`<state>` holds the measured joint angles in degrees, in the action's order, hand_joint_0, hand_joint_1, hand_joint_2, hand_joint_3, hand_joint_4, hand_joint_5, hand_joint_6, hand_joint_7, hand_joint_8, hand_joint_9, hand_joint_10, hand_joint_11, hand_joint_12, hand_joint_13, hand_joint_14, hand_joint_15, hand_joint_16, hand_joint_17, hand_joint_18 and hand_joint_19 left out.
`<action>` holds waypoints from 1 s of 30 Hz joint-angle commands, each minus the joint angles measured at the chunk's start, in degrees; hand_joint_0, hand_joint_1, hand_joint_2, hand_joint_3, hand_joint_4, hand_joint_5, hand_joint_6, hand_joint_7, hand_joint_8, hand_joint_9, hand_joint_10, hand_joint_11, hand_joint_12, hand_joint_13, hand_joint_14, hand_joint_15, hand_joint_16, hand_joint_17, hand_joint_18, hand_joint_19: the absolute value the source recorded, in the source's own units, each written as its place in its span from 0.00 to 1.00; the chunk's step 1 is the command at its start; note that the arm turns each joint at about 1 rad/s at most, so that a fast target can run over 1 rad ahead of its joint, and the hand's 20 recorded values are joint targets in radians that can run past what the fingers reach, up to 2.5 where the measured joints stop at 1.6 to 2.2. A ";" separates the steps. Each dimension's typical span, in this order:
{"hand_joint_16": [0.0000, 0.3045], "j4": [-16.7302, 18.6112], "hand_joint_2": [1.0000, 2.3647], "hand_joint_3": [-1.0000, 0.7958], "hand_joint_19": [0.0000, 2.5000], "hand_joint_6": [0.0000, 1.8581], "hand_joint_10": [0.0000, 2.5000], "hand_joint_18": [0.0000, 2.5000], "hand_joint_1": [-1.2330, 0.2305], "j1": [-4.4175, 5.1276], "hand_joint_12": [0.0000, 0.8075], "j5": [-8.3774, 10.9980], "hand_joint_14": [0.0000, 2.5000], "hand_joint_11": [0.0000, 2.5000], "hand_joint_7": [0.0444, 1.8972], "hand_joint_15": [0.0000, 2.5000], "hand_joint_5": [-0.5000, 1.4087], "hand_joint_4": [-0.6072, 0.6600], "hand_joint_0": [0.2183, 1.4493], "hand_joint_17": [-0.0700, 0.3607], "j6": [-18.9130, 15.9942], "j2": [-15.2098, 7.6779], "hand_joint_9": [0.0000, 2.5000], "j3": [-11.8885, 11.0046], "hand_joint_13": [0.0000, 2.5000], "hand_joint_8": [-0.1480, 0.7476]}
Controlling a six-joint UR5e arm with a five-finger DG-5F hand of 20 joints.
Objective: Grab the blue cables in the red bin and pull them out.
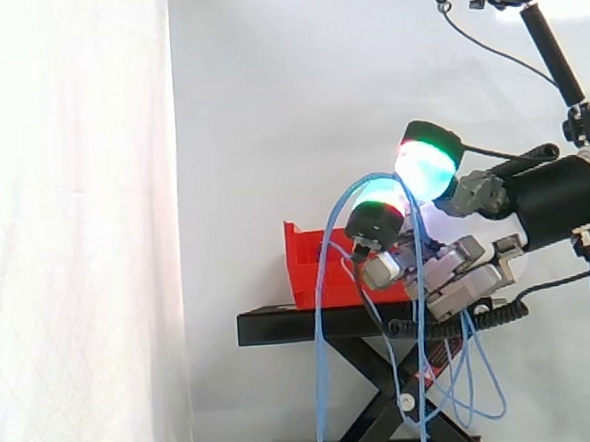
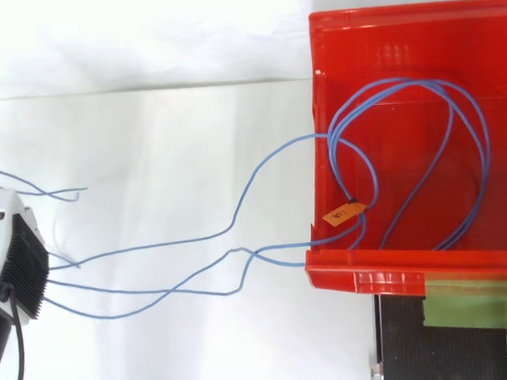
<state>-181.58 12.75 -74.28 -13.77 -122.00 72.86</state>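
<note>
Hand (image 1: 457, 273) sits right of the red bin (image 1: 308, 270), fingers curled around the blue cables (image 2: 402, 80), pads glowing green and red. Cables arch up out of the bin, pass through the hand, then hang down past the black stand (image 1: 301, 326). From above, their long axis runs left-right from the hand (image 2: 21, 260) into the bin, with loops and an orange tag (image 2: 341, 212) still inside.

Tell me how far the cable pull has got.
Done: long runs of the cables already trail out over the front rim of the bin toward the hand. In hand: the hand, clear of the bin, has its fingers curled on the cables, with slack hanging below. Left: loops and an orange tag lie inside the bin, so more pulling is needed.
</note>
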 commanded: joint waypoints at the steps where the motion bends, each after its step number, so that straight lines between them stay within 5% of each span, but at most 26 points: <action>1: 0.11 0.17 0.00 0.00 0.78 0.43 0.01 0.56 0.20 0.00 0.37 -0.52 1.00 0.39 0.32 0.47 0.68 0.51 0.58 0.34 1.95 0.00 0.43 0.00 0.37 0.45; 9: 0.11 4.30 0.00 0.00 0.79 0.43 0.01 0.56 0.20 -0.26 0.36 -4.30 1.00 0.46 0.32 0.47 0.68 0.50 0.58 0.34 10.65 0.00 0.44 0.00 0.35 0.44; 17: 0.11 4.74 0.00 0.00 0.78 0.43 0.01 0.55 0.20 -0.44 0.37 -4.47 1.00 0.67 0.32 0.46 0.68 0.49 0.58 0.34 10.65 0.00 0.50 0.00 0.34 0.39; 23: 0.11 4.65 0.00 0.00 0.77 0.44 0.09 0.54 0.20 -0.53 0.37 -4.47 1.00 0.65 0.32 0.47 0.67 0.49 0.58 0.34 10.65 0.00 0.49 0.00 0.34 0.39; 27: 0.11 4.65 0.00 0.00 0.77 0.44 0.32 0.54 0.20 -0.53 0.37 -4.47 1.00 0.61 0.31 0.46 0.67 0.49 0.58 0.34 10.65 0.00 0.46 0.00 0.34 0.38; 30: 0.11 4.65 0.00 0.00 0.76 0.44 0.34 0.54 0.20 -0.62 0.37 -4.47 1.00 0.60 0.31 0.47 0.67 0.49 0.58 0.34 10.56 0.00 0.46 0.00 0.34 0.38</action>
<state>-176.92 12.20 -78.75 -3.15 -121.99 72.86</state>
